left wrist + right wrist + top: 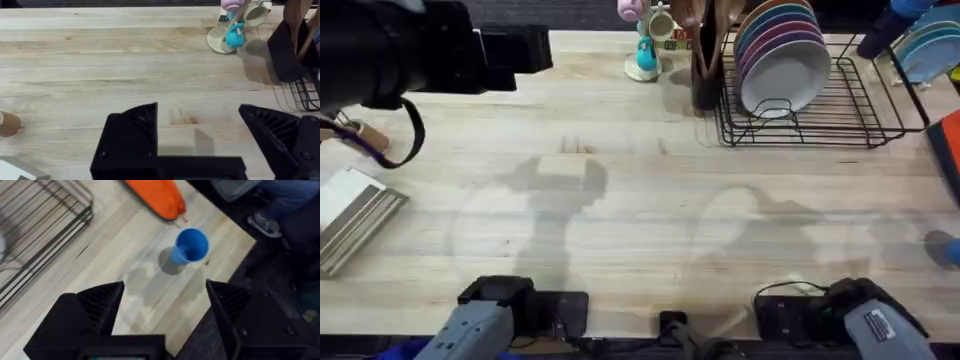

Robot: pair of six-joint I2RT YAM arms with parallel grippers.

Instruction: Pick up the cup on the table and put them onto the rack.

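The cup (pixel 191 246) is a small bright blue tumbler standing mouth up on the table (pixel 130 275), close to the table's right edge. The overhead view catches the cup (pixel 945 248) as a blue blur at the right border. My right gripper (pixel 165 305) hovers above and short of it, open, with nothing between its fingers. The black wire rack (pixel 840 120) stands at the back right with a row of upright plates (pixel 785 60). My left gripper (pixel 535 50) is raised over the table's far left; in its wrist view the left gripper (pixel 200 135) is open and holds nothing.
A pale wooden mug stand (pixel 645 55) with mugs and a dark utensil holder (pixel 705 70) stand left of the rack. An orange object (pixel 157 197) lies just beyond the cup. A stack of flat boards (pixel 355 215) and a small brown item (pixel 7 124) sit at the left.
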